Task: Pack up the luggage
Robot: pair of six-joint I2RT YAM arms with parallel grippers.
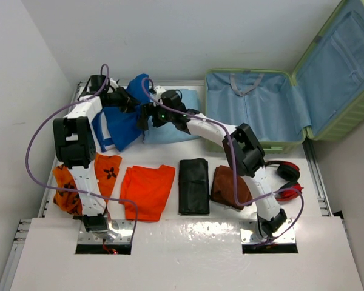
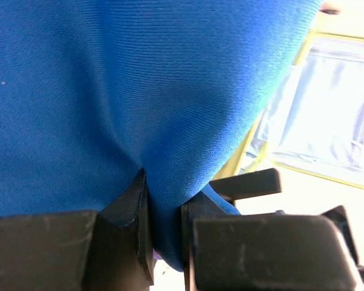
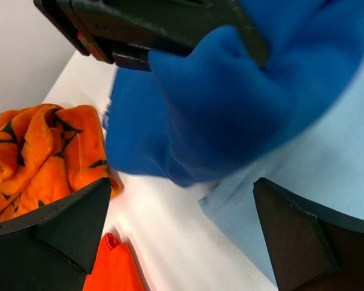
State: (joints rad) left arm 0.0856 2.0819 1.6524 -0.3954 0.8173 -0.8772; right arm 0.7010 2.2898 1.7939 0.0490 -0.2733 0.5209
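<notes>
- Top view: the luggage lies open at the far right of the counter, lid tipped up to the right, blue lining bare.
- The left pincer is at the far left corner with the blue garment hanging from it. The right pincer sits just beside that hanging cloth, above the light-blue garment.
- As I read it, the step is getting this blue piece over to the case. The carry runs rightward over the counter, so lift high enough that the tail clears the rim.
- Left wrist view: the left pincer is pressed together on a fold of the blue garment, the cloth bunched deep between the fingers. That looks like a solid pinch. The luggage shows off to the right, well apart.
- Right wrist view: the right pincer is spread wide and holds nothing. The blue garment droops ahead of it from the left pincer.
- The light-blue garment lies right underneath, and the patterned orange cloth is off to the left.
- My advice: if the right side takes a second corner, close on blue only. The risk is snagging the light-blue layer below and dragging it along.
- Two grips spread apart should let the piece drop flat into the case rather than in a lump.
</notes>
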